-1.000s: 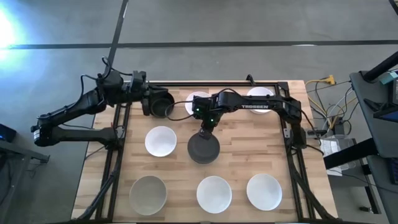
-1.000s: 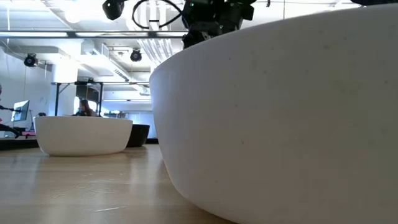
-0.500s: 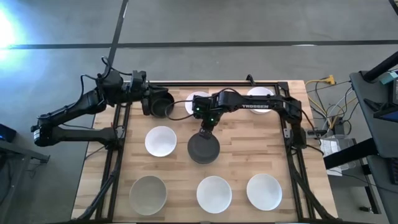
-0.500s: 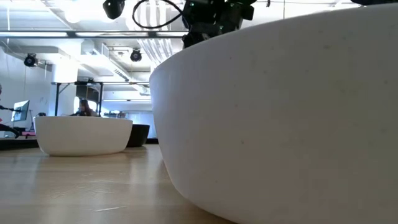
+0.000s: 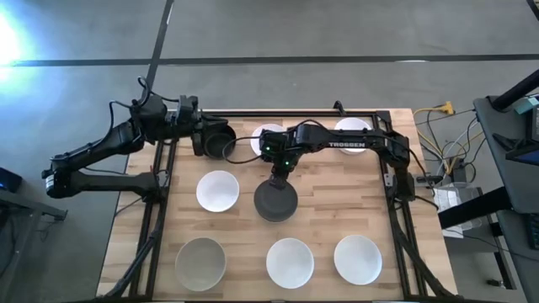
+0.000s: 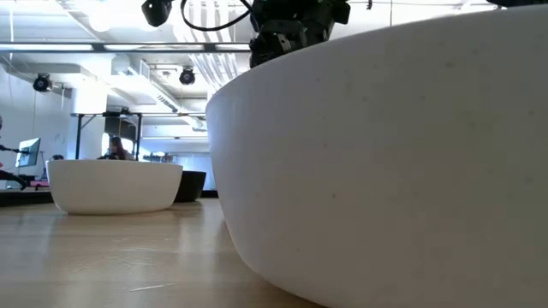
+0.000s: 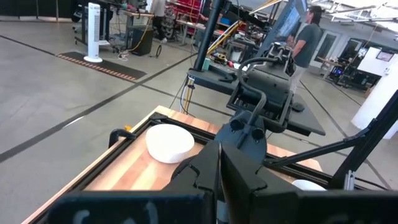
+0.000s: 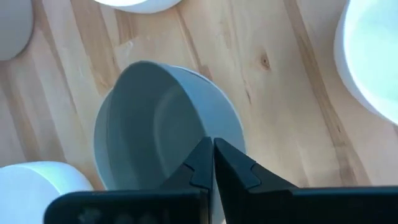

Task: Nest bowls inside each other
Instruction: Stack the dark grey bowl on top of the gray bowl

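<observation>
Grey bowl (image 5: pixel 275 200) hangs pinched in the right gripper (image 5: pixel 279 174); beside it every white bowl sits apart, none nested. Left gripper (image 5: pixel 202 137) waits shut, empty.

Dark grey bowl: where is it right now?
High view: the dark grey bowl sits mid-table, right of a white bowl, directly under the right gripper.

Overhead looks straight down; low camera sits against a white round bowl (image 6: pixel 385 154); right wrist peers down into the dark grey bowl (image 8: pixel 165 124), overhead's centre (image 5: pixel 275 200).
</observation>
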You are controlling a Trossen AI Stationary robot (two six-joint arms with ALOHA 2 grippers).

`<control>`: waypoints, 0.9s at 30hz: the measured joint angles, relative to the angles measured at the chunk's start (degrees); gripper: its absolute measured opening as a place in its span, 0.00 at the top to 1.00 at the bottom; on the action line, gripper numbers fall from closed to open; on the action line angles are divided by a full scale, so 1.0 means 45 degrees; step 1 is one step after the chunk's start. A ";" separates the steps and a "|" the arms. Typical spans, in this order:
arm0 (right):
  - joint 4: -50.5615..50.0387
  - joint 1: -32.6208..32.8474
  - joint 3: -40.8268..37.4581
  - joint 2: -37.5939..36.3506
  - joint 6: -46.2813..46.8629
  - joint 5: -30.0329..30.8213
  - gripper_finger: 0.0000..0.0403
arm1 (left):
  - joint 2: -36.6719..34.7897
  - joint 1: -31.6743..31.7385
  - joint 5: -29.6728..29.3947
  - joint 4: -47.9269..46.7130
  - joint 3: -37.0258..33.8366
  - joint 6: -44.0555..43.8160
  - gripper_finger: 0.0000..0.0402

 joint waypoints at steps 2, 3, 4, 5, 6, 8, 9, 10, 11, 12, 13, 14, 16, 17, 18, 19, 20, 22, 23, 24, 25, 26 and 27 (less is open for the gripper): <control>-0.0002 0.0010 -0.0010 0.0067 0.0004 -0.0005 0.98 | 0.0017 0.0001 0.0000 -0.0002 0.0000 0.0000 1.00; -0.0030 0.0006 -0.0017 0.0090 0.0000 0.0000 0.98 | 0.0024 -0.0001 0.0000 0.0001 0.0000 0.0000 1.00; -0.0029 -0.0005 -0.0080 0.0108 -0.0005 0.0003 0.98 | 0.0024 -0.0001 0.0000 -0.0004 0.0000 0.0000 1.00; -0.0018 -0.0005 -0.0140 0.0126 -0.0002 0.0009 0.98 | 0.0024 -0.0001 0.0000 -0.0004 0.0000 0.0000 1.00; -0.0010 -0.0011 -0.0187 0.0143 0.0003 0.0053 0.98 | 0.0032 0.0004 0.0000 -0.0004 0.0000 0.0000 1.00; -0.0028 -0.0010 -0.0287 0.0203 0.0057 0.0360 0.98 | 0.0034 0.0002 -0.0005 -0.0008 0.0000 0.0005 1.00; -0.0062 -0.0012 -0.0297 0.0279 0.0059 0.0427 0.98 | 0.0034 0.0002 -0.0005 -0.0004 0.0000 0.0005 1.00; -0.0044 -0.0014 -0.0311 0.0334 0.0006 0.0471 0.98 | 0.0043 0.0002 -0.0004 -0.0004 0.0000 0.0005 1.00; -0.0062 -0.0014 -0.0321 0.0407 0.0000 0.0481 0.98 | 0.0058 -0.0001 -0.0005 0.0000 0.0000 0.0005 1.00; -0.0077 -0.0014 -0.0321 0.0498 -0.0005 0.0481 0.98 | 0.0059 -0.0001 -0.0005 -0.0010 0.0000 0.0005 1.00; -0.0078 -0.0014 -0.0321 0.0570 -0.0005 0.0477 0.98 | 0.0068 -0.0001 -0.0005 -0.0023 0.0000 0.0005 1.00; -0.0088 -0.0010 -0.0321 0.0672 -0.0015 0.0476 0.98 | 0.0077 0.0004 -0.0005 -0.0019 0.0000 0.0005 1.00; -0.0139 0.0026 -0.0335 0.0884 -0.0060 0.0466 0.98 | 0.0100 0.0000 -0.0005 -0.0009 0.0000 0.0005 1.00; -0.0140 0.0044 -0.0340 0.0958 -0.0066 0.0453 0.98 | 0.0104 -0.0001 -0.0002 -0.0014 0.0000 0.0000 1.00; -0.0152 0.0053 -0.0351 0.0983 -0.0072 0.0430 0.98 | 0.0107 0.0004 -0.0005 -0.0022 0.0000 0.0000 1.00; -0.0175 0.0058 -0.0354 0.0991 -0.0053 0.0413 0.98 | 0.0107 0.0002 -0.0004 -0.0019 0.0000 0.0005 1.00; -0.0203 0.0058 -0.0303 0.0972 -0.0044 0.0408 0.98 | 0.0107 -0.0001 -0.0003 -0.0018 0.0000 0.0002 1.00; -0.0154 0.0051 -0.0205 0.0709 -0.0041 0.0389 0.98 | 0.0102 -0.0001 -0.0005 -0.0014 0.0000 0.0000 1.00; -0.0150 0.0044 -0.0162 0.0535 -0.0020 0.0400 0.98 | 0.0102 0.0003 -0.0005 -0.0019 0.0000 0.0000 1.00; -0.0159 0.0044 -0.0090 0.0376 0.0005 0.0465 0.98 | 0.0097 -0.0001 -0.0005 -0.0019 0.0000 0.0000 1.00; -0.0146 0.0044 -0.0026 0.0190 0.0005 0.0502 0.98 | 0.0093 0.0003 -0.0005 -0.0019 0.0000 0.0000 1.00; -0.0147 0.0044 -0.0019 0.0030 0.0005 0.0580 0.98 | 0.0092 0.0001 -0.0005 -0.0014 0.0000 0.0000 1.00; -0.0141 0.0044 -0.0019 -0.0090 0.0005 0.0616 0.98 | 0.0105 0.0001 -0.0002 -0.0014 0.0000 0.0000 1.00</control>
